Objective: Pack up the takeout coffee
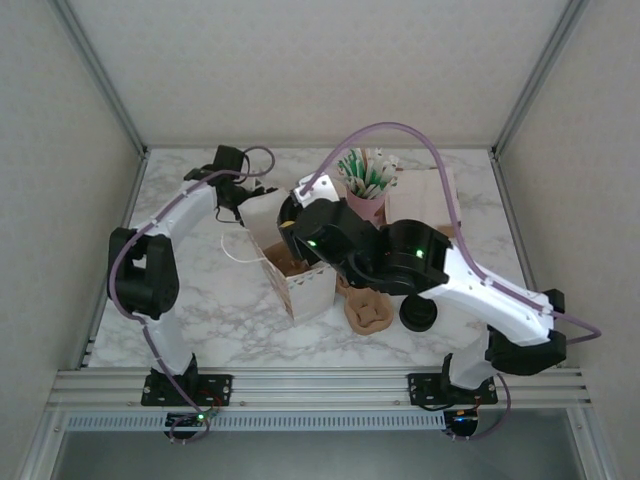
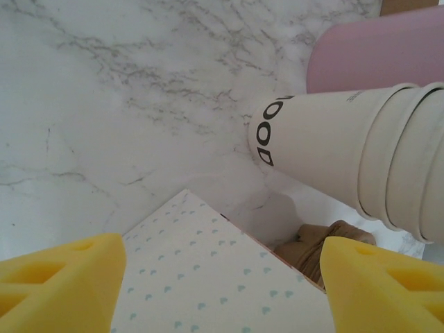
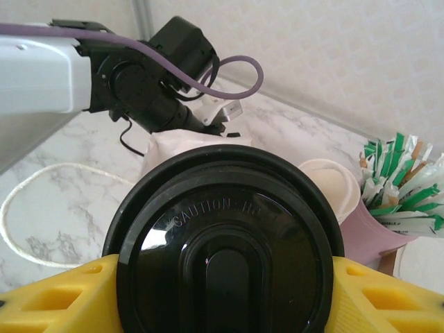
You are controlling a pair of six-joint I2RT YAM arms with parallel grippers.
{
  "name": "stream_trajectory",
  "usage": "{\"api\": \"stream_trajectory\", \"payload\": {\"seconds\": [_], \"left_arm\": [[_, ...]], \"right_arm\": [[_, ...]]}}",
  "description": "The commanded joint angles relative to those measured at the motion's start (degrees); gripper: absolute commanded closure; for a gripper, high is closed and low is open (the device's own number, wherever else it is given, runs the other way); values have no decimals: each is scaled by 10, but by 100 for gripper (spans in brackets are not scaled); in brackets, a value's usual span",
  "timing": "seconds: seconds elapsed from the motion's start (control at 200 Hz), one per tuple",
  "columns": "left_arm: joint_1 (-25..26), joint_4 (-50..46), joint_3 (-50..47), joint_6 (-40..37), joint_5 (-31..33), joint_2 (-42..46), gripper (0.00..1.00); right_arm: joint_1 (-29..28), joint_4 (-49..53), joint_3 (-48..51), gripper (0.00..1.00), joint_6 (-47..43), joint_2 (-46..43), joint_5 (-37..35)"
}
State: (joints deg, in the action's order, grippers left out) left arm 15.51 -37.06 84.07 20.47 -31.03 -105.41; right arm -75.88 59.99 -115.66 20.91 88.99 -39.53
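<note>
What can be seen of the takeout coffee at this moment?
The takeout coffee shows from above in the right wrist view as a round, glossy black plastic lid with a raised rim, embossed "CAUTION" lettering and a rounded oblong centre. The lid faces the camera squarely, but the cup is tilted well off upright; the cup body below is hidden. The right gripper holds it, with yellow fingers against its left and right sides. Whether anything supports it underneath cannot be told.

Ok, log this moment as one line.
right gripper: shut on black-lidded takeout coffee cup | left gripper: open over patterned white paper bag
</note>
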Motion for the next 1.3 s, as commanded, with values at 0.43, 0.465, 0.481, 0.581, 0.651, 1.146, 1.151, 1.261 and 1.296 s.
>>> {"api": "stream_trajectory", "payload": {"seconds": [0.43, 0.465, 0.481, 0.581, 0.651, 1.146, 1.151, 1.261, 1.296], "left_arm": [[44, 39, -117, 114, 76, 120, 24], [47, 39, -123, 126, 88, 127, 24], [47, 39, -126, 130, 92, 130, 25], [52, 49, -156, 149, 109, 154, 24], [52, 62, -178, 167, 113, 171, 24], [32, -42, -169, 185, 203, 245, 22], [32, -41, -169, 185, 203, 245, 22], [18, -40, -174, 189, 199, 264, 21], [15, -43, -174, 190, 199, 268, 20]], "right_arm": [[29, 144, -141, 41, -5, 139, 88], [28, 150, -141, 41, -5, 146, 91], [28, 152, -143, 41, -4, 149, 91], [29, 174, -152, 41, 2, 172, 91], [31, 178, -154, 41, 2, 182, 99], [57, 183, -141, 42, 4, 232, 156], [57, 182, -141, 42, 4, 232, 157], [62, 176, -126, 42, 7, 235, 166], [63, 171, -119, 42, 6, 236, 171]]}}
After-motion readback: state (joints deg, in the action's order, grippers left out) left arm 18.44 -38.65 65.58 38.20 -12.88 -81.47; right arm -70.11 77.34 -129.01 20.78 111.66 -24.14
